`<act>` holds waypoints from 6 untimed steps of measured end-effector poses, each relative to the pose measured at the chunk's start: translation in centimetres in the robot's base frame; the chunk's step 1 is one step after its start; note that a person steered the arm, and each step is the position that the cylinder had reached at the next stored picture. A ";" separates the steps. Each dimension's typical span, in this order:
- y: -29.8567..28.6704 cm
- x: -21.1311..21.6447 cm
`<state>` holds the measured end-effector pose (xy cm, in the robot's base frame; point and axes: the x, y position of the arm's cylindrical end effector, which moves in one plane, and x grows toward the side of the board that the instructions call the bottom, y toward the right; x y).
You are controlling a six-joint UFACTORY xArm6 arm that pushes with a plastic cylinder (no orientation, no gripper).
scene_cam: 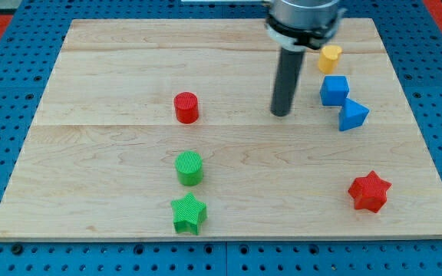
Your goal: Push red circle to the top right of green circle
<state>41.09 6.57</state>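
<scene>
Camera view: tip (pixel 281 114) right of red circle (pixel 186 107)

A pale wooden board (pixel 113 69) lies on blue perforated pegboard (pixel 6 115).

Board (pixel 129 69): pale wood, matt, visible grain. Red circle (pixel 186 107), green circle (pixel 189 168) below it: ribbed plastic-looking sides.

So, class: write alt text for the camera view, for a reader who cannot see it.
My tip rests on a wooden board, right of the red circle, which sits above the green circle and green star. A yellow block, blue cube, blue triangle and red star lie at the view's right.
</scene>
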 end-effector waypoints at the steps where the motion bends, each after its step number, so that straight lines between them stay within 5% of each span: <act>1: -6.1 -1.6; 3: -14.4 -4.5; 6: -13.3 -1.3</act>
<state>39.83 -6.75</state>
